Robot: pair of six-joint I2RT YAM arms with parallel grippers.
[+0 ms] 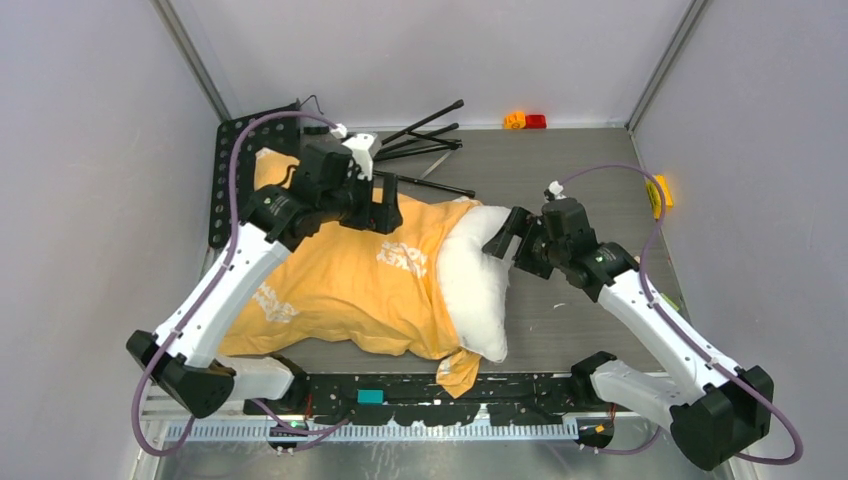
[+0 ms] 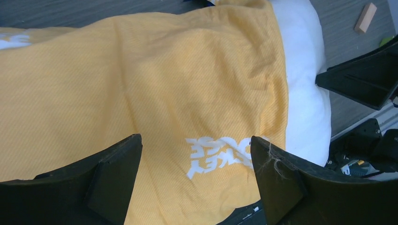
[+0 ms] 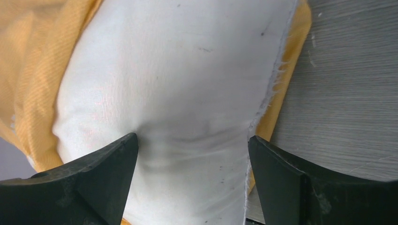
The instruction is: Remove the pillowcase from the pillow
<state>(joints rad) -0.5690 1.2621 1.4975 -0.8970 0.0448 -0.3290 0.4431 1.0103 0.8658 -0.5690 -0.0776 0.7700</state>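
The plump white pillow (image 1: 478, 290) lies on the grey desk (image 1: 580, 190) partly out of its orange-yellow fabric pillowcase (image 1: 340, 280), so the spread right gripper (image 3: 192, 143) should clamp the bare end while the spread left gripper (image 2: 195, 147) pinches fabric only

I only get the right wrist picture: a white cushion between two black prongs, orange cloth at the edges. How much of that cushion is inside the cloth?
Observer: Most of it. From above, the pillowcase covers the pillow except its right end, which pokes out.
Operator: And the other arm?
Observer: The left gripper hangs open above the orange fabric, holding nothing.
Operator: Anything printed there?
Observer: White lettering, seen mirrored, right below that gripper.
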